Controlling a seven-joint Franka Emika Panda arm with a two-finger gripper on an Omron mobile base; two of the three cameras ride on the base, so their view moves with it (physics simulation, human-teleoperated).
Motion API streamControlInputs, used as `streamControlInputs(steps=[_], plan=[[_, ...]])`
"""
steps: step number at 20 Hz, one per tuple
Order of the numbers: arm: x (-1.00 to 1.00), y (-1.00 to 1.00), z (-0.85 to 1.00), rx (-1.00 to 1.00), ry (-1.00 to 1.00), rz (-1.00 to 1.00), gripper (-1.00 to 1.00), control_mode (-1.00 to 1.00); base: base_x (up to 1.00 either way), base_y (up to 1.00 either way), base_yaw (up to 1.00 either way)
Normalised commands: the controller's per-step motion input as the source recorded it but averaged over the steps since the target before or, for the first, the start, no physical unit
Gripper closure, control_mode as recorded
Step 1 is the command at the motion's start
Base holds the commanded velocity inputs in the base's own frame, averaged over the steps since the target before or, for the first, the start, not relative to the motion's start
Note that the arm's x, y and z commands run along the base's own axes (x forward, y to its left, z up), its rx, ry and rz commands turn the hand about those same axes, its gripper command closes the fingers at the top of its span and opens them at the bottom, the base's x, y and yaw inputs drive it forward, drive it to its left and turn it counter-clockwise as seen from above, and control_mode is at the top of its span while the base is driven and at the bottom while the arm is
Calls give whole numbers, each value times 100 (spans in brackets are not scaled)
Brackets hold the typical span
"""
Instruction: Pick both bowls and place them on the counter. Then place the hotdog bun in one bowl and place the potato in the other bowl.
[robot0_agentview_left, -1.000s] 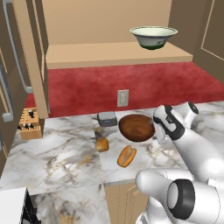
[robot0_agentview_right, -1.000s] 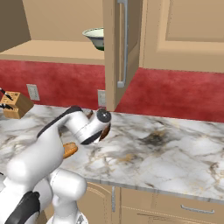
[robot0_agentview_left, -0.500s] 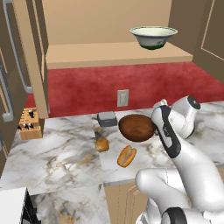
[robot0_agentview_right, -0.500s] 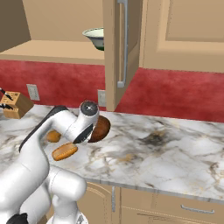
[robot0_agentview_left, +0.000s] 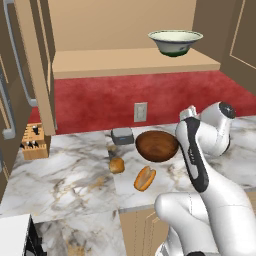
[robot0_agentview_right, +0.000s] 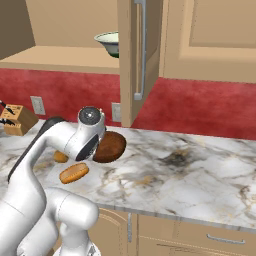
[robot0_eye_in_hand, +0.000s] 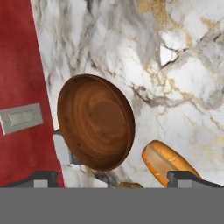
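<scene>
**Brown bowl on counter; three placements outstanding**

Wood-brown bowl (robot0_agentview_left: 157, 145) is seated on the marble counter (robot0_agentview_left: 65, 180), so one step is judged complete. The white bowl with green band (robot0_agentview_left: 176, 42) remains on the wooden shelf (robot0_agentview_left: 125, 62). The hotdog bun (robot0_agentview_left: 144, 178) and the potato (robot0_agentview_left: 116, 165) lie on the counter beside the brown bowl, neither inside it.

The gripper (robot0_eye_in_hand: 111, 177) is held above the brown bowl with fingers spread wide and nothing between them.

The left base view shows the white bowl whole; in the right base view it is half hidden by the cabinet door (robot0_agentview_right: 137, 55). The hand view shows the brown bowl's empty interior.
</scene>
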Motion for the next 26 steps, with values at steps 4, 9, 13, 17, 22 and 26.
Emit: streamControlInputs(steps=[4,9,13,17,22,26], plan=[[-17,0,55,-5,0,-3,-100,-100,0,0,0],[-20,0,60,-6,0,0,-100,-100,0,0,0],[-27,0,62,-5,-11,0,-100,-100,0,0,0],[-28,0,57,-8,-18,0,-100,-100,0,0,0],[-21,0,55,-8,-17,-1,-100,-100,0,0,0],[-18,0,57,-9,-19,-4,-100,-100,0,0,0]])
